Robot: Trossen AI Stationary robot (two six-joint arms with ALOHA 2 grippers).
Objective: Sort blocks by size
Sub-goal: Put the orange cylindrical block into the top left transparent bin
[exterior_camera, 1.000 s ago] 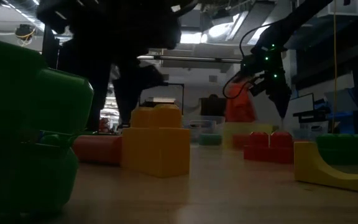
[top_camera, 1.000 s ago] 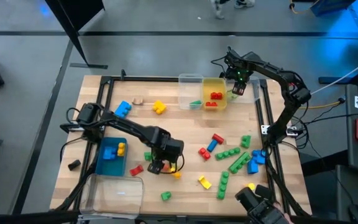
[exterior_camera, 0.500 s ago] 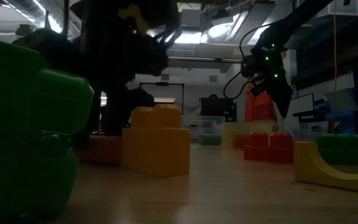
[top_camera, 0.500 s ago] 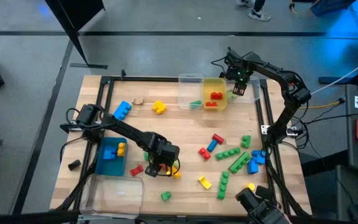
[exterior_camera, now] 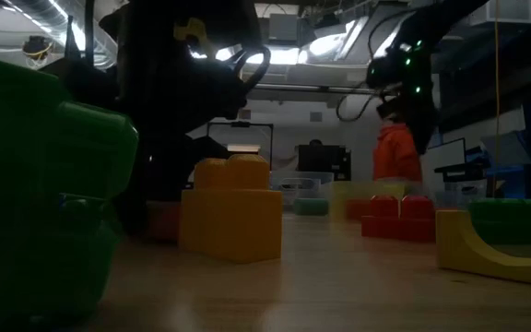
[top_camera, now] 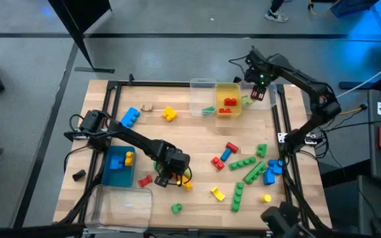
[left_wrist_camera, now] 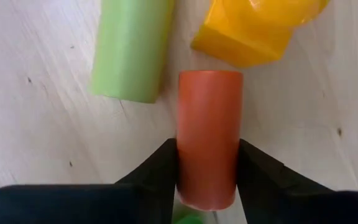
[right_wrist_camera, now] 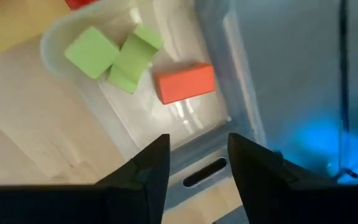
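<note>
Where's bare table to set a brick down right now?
Bare wood lies mid-table, between the yellow bin at the back and the red and green bricks on the right. The back-left corner beyond the blue brick is also free. It is crowded around the left hand and along the right edge.

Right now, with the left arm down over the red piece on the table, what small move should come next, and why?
Probably lift straight up. In the left wrist view the left gripper has its fingers against both sides of the red piece, which lies on the wood close beside a green piece and a yellow block.
</note>
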